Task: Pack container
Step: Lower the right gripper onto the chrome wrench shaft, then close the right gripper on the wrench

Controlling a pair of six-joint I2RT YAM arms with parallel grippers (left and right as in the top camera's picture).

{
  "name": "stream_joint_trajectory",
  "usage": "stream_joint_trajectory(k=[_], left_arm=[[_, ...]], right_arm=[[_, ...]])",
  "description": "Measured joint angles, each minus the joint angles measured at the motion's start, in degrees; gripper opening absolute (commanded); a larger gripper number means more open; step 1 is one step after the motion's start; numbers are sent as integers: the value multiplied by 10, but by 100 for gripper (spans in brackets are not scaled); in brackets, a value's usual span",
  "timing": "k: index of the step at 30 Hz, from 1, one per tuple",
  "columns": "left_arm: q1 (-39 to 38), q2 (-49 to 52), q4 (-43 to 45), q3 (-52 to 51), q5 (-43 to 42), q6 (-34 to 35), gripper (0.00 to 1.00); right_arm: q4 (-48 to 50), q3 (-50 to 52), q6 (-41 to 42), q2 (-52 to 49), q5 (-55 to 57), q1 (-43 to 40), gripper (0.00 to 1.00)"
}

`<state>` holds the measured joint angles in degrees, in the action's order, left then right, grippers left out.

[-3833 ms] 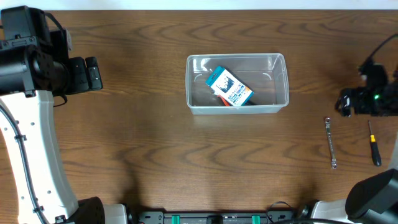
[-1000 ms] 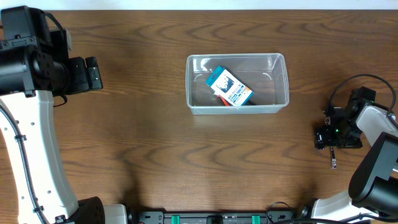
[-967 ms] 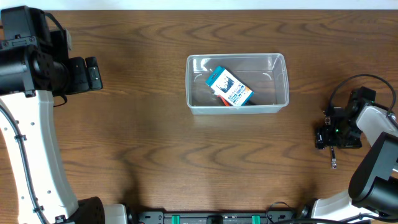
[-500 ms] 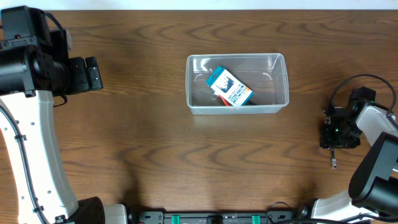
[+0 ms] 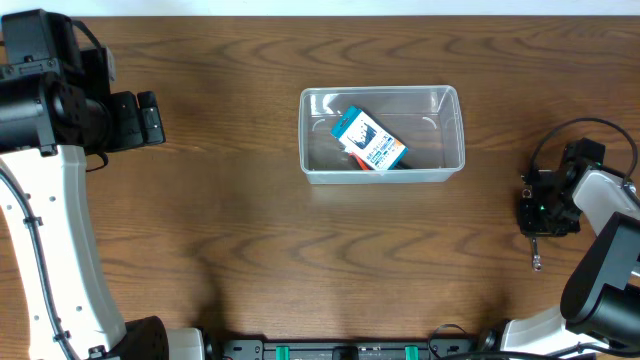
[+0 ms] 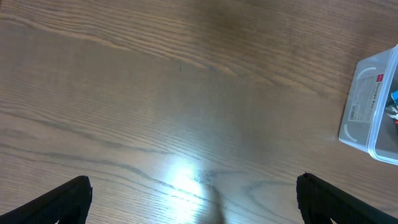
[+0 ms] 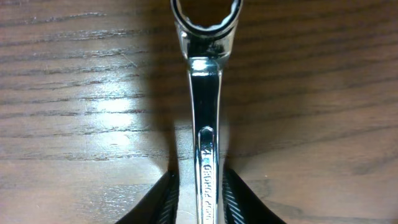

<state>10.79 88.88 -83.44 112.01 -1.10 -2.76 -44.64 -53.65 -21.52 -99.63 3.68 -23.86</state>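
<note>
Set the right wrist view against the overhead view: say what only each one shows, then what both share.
Only the right wrist view: the stamped lettering of the wrench, with black fingertips close on either side of its shank; whether they touch it is unclear.
Only the overhead view: the clear container holding a blue-and-white box, and the left arm.
Both: the wrench lying on the wooden table under the right gripper, though overhead only its two ends peek out.

Robotics lab, prob.: white robot arm (image 5: 60, 250) at wood table (image 5: 250, 250).
</note>
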Motion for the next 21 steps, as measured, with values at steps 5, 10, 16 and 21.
stream_joint_trajectory(k=[5,10,16,21], left_arm=[[0,0,0,0,0,0,98],[0,0,0,0,0,0,98],[0,0,0,0,0,0,98],[0,0,0,0,0,0,98]], right_arm=[[3,0,0,0,1,0,18],[4,0,0,0,2,0,17],[6,0,0,0,3,0,14],[4,-2,0,0,4,0,13]])
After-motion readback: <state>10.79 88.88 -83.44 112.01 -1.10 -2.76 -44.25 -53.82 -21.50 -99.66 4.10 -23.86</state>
